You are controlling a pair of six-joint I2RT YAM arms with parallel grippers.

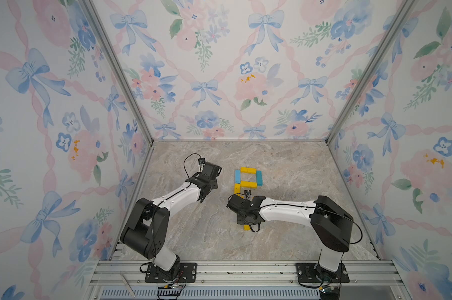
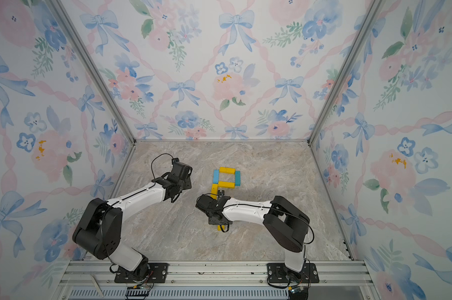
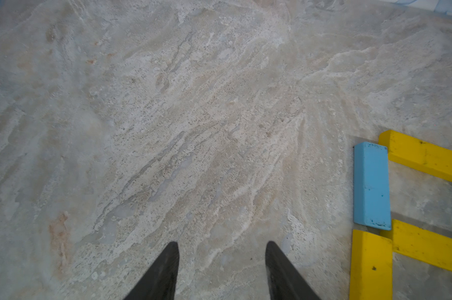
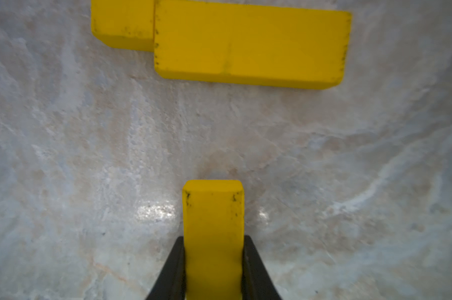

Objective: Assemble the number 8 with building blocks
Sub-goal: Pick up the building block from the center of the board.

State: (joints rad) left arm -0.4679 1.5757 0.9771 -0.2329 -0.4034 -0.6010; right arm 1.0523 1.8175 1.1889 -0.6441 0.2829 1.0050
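Observation:
The partly built number 8 lies mid-table in both top views: a yellow top bar point(image 1: 247, 170), a light blue block point(image 1: 237, 176) and a teal block point(image 1: 258, 178) as sides, a yellow middle bar point(image 1: 248, 184), and a yellow lower-left block point(image 1: 237, 189). My right gripper point(image 4: 213, 237) is shut on a yellow block point(image 4: 213, 220) low over the table. Two more yellow blocks point(image 4: 248, 44) lie touching just beyond it. From above, its fingers are hidden under the wrist point(image 1: 236, 204). My left gripper point(image 3: 222, 242) hangs open and empty, left of the light blue block point(image 3: 372, 185).
The marble-patterned tabletop point(image 1: 193, 233) is boxed in by floral walls on three sides. An aluminium rail point(image 1: 245, 270) with both arm bases runs along the front. A bit of yellow point(image 1: 246, 227) sticks out from under the right wrist.

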